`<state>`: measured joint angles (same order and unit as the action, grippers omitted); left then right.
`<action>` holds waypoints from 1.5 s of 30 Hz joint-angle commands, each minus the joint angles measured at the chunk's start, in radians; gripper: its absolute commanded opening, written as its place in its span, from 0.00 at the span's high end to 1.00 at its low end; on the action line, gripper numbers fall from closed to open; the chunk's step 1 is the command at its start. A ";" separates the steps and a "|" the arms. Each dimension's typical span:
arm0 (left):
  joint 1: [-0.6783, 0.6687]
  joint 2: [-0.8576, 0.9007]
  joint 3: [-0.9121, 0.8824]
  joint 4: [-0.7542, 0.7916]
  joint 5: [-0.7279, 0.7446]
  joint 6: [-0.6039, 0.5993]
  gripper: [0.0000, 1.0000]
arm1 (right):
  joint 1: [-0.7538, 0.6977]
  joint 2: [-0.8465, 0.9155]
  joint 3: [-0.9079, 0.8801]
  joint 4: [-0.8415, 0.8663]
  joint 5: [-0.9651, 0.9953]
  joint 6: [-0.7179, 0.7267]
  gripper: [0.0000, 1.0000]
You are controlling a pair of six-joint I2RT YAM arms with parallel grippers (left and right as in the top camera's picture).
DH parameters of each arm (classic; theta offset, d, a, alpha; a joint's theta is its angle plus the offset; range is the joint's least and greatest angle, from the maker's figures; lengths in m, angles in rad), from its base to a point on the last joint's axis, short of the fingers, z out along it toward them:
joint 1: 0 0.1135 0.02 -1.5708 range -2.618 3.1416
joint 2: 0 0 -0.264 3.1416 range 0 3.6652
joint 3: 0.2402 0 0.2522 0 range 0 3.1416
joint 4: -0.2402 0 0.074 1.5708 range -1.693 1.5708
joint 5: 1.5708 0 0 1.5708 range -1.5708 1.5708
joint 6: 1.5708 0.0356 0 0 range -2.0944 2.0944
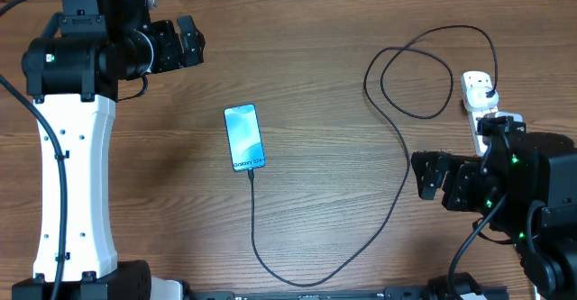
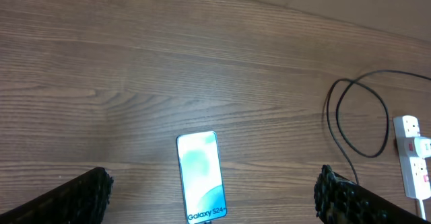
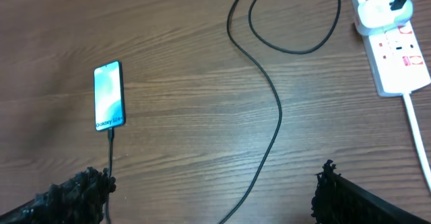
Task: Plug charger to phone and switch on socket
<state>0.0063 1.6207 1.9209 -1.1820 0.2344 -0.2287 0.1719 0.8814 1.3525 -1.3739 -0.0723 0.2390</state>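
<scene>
The phone (image 1: 244,138) lies flat mid-table with its screen lit. The charger cable (image 1: 397,201) leaves the phone's near end, curves right, loops at the back right and ends in a plug sitting in the white socket (image 1: 478,93). In the right wrist view the connector tip (image 3: 110,131) meets the phone (image 3: 108,95), and the plug (image 3: 377,9) stands in the socket (image 3: 394,42). My left gripper (image 1: 196,40) hangs open at the back left, above and behind the phone (image 2: 201,177). My right gripper (image 1: 420,176) is open and empty, right of the cable (image 3: 275,109).
The socket's white cord (image 3: 417,130) runs toward the near right edge. My left arm's white link (image 1: 72,183) covers the table's left side. The right arm's body (image 1: 532,192) hides the near part of the socket. A lighter surface (image 2: 337,2) borders the table's far edge.
</scene>
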 commanded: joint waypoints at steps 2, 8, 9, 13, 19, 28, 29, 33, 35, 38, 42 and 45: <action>-0.006 0.008 0.011 0.004 -0.006 0.015 0.00 | 0.003 -0.005 -0.001 0.002 -0.007 -0.002 0.00; -0.006 0.008 0.011 0.004 -0.006 0.015 0.00 | 0.003 -0.005 -0.001 0.007 0.029 -0.013 0.00; -0.006 0.008 0.011 0.004 -0.006 0.015 0.00 | 0.003 -0.005 -0.001 0.010 0.035 -0.013 0.00; -0.006 0.008 0.011 0.004 -0.006 0.015 0.00 | 0.003 -0.005 -0.002 0.018 0.050 -0.018 0.00; -0.006 0.008 0.011 0.004 -0.006 0.015 0.00 | 0.001 -0.056 -0.051 0.142 0.049 -0.085 0.00; -0.006 0.008 0.011 0.004 -0.006 0.015 0.01 | 0.001 -0.275 -0.372 0.526 0.053 -0.092 0.00; -0.006 0.008 0.011 0.004 -0.006 0.015 0.00 | 0.001 -0.301 -0.412 0.565 0.053 -0.092 0.00; -0.007 0.008 0.011 0.004 -0.006 0.015 0.01 | -0.006 -0.388 -0.546 0.696 0.053 -0.092 0.00; -0.006 0.008 0.011 0.004 -0.006 0.015 0.00 | -0.006 -0.429 -0.605 0.758 0.053 -0.092 0.00; -0.007 0.008 0.011 0.004 -0.006 0.015 0.00 | -0.006 -0.494 -0.698 0.861 0.053 -0.092 0.00; -0.006 0.008 0.011 0.004 -0.006 0.015 0.00 | -0.006 -0.585 -0.833 1.016 0.053 -0.092 0.00; -0.006 0.008 0.011 0.004 -0.006 0.015 0.00 | -0.006 -0.635 -0.930 1.122 0.053 -0.092 0.00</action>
<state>0.0063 1.6215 1.9209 -1.1820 0.2340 -0.2287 0.1703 0.2966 0.5079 -0.3176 -0.0330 0.1528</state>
